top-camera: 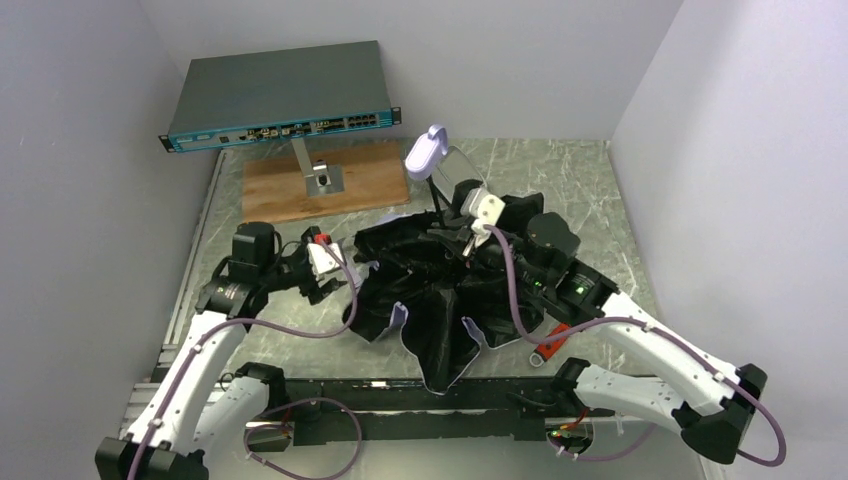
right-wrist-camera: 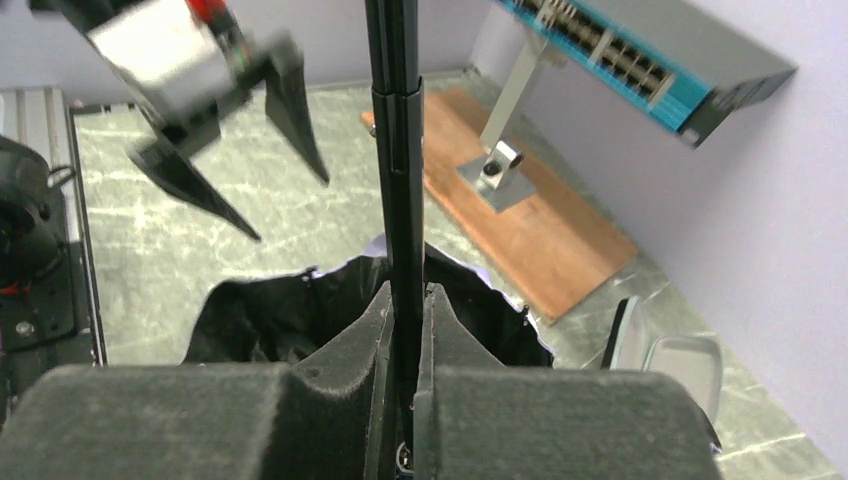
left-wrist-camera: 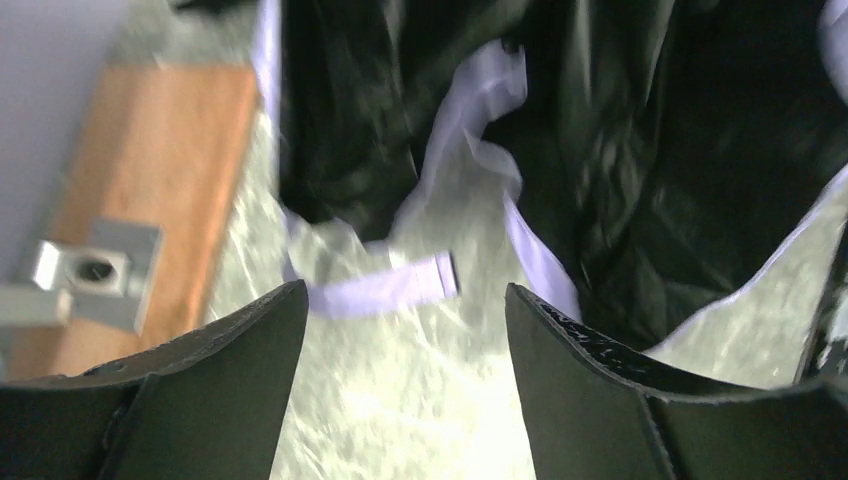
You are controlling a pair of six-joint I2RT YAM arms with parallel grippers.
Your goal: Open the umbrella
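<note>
Here the umbrella (top-camera: 430,290) lies slack in the middle of the table (top-camera: 590,200), black lining up, with its handle (top-camera: 425,152) raised toward the back wall. The right gripper (right-wrist-camera: 405,300) pinches its jaws tight on the thin shaft (right-wrist-camera: 398,170), likely to steady it. The left gripper (left-wrist-camera: 405,300) hangs just beside the canopy (left-wrist-camera: 640,150), jaws wide and empty, with a pale strap (left-wrist-camera: 380,290) below them, seemingly ready to take the fabric
</note>
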